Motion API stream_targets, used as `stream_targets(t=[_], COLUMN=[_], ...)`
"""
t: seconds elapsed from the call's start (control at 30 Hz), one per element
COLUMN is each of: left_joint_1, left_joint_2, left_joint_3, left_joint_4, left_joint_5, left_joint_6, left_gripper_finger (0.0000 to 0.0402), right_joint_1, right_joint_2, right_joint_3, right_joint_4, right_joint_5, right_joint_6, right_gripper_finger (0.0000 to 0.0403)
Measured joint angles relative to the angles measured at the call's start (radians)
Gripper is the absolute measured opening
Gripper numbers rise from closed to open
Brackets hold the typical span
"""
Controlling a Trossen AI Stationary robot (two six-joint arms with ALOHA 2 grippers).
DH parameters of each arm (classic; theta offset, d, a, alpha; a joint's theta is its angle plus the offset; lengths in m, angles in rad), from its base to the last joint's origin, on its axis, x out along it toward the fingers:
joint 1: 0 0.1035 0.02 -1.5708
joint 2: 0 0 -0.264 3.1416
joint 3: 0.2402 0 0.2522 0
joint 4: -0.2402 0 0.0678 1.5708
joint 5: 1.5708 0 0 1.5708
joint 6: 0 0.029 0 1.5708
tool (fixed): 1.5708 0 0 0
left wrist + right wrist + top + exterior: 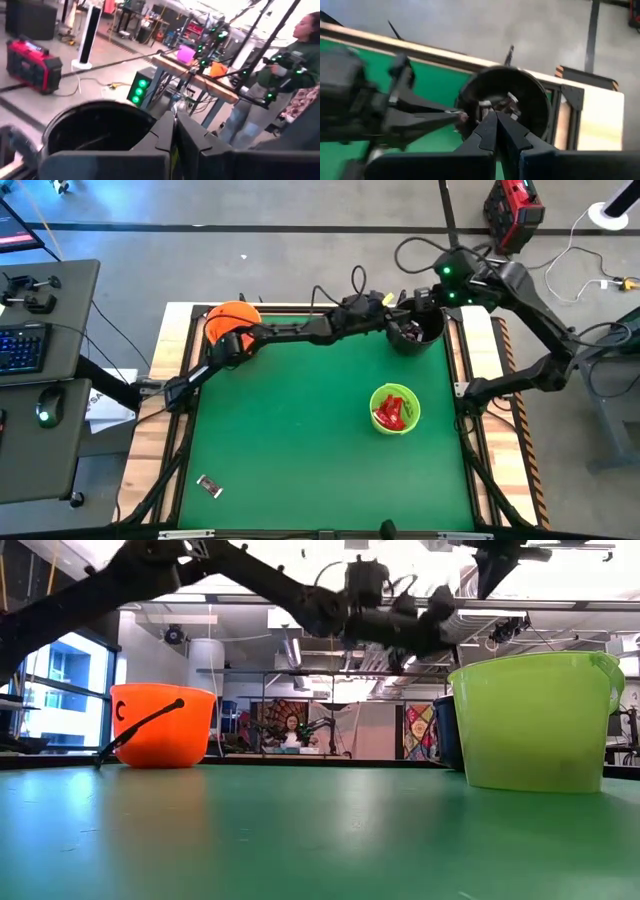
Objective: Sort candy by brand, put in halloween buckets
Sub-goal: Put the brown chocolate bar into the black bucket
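Observation:
The black bucket (pixel 415 330) stands at the table's far right with several wrapped candies (pixel 502 106) inside. My left gripper (pixel 463 117) reaches level across the table, shut, its tip at that bucket's rim. My right gripper (pixel 496 120) hangs shut above the same bucket, pointing down into it. The lime green bucket (pixel 395 409) stands nearer, with red candies (pixel 391 412) in it. At the far left is the orange bucket (pixel 232 326). One loose candy (pixel 209 486) lies flat on the green mat near the front left. My left gripper shows a small pale speck at its shut fingertips (pixel 460 116). I cannot tell whether this is a candy or whether the fingers touch the bucket's rim (pixel 465 102).
The left arm (pixel 300 330) spans the far side of the table, passing over the orange bucket. The mat's middle (pixel 300 420) is bare. In the low view the green bucket (pixel 535 720) hides most of the black one (pixel 446 730). A person (pixel 295 60) stands beyond the table.

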Motion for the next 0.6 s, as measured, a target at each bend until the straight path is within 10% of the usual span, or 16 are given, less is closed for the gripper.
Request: stream_targets(t=[0.6], left_joint_1=[0.011], left_joint_2=[-0.004], left_joint_3=[0.0], left_joint_4=[-0.106], left_joint_5=[-0.014], left_joint_6=[0.067], left_gripper_finger=[0.0189], right_joint_1=[0.029], right_joint_2=[-0.085], right_joint_3=[0.025], right_joint_4=[0.124], right_joint_5=[0.023], right_joint_6=[-0.018], right_gripper_finger=[0.0])
